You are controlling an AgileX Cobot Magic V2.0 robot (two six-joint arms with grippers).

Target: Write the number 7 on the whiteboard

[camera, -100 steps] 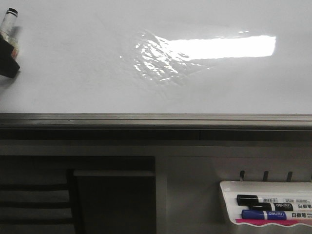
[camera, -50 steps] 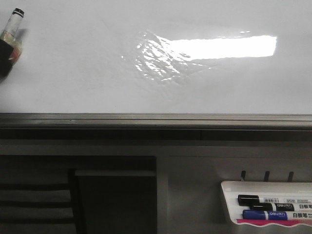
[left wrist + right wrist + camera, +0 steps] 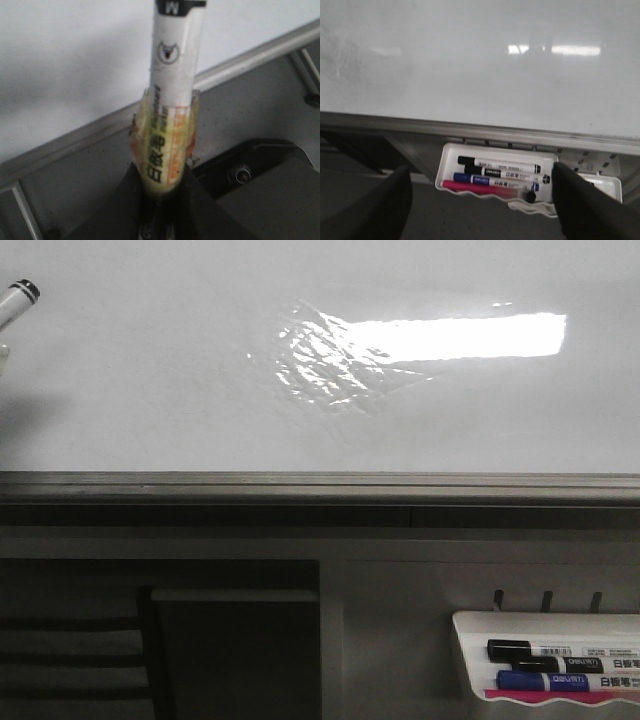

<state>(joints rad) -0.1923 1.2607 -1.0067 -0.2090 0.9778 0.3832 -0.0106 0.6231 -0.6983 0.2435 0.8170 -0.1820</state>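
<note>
Left wrist view, left gripper [image 3: 162,200]: dark fingers are pinching a white marker [image 3: 172,95] by its yellow-labelled lower barrel, the jaws pressing on it from both sides
Marker: standing up out of the grip, its black-banded end pointing away from the whiteboard [image 3: 65,65]; in the front view only that end [image 3: 18,298] is showing at the far left edge, over the board, and whether the tip is touching cannot be told
Right gripper [image 3: 480,200]: fingers are standing spread wide apart, one dark finger [image 3: 375,210] at each side of the right wrist view, nothing between them
Whiteboard: glossy white surface [image 3: 180,390] is filling the upper half of the front view, carrying a bright rectangular light reflection [image 3: 440,338]; grey metal edge strip [image 3: 320,485] is running along its lower border
Number 7: no stroke is showing on the board in any view
Marker tray [image 3: 447,167]: small white tray is hanging below the edge strip, holding black [image 3: 500,164], blue [image 3: 495,181] and pink [image 3: 475,188] markers lying side by side
</note>
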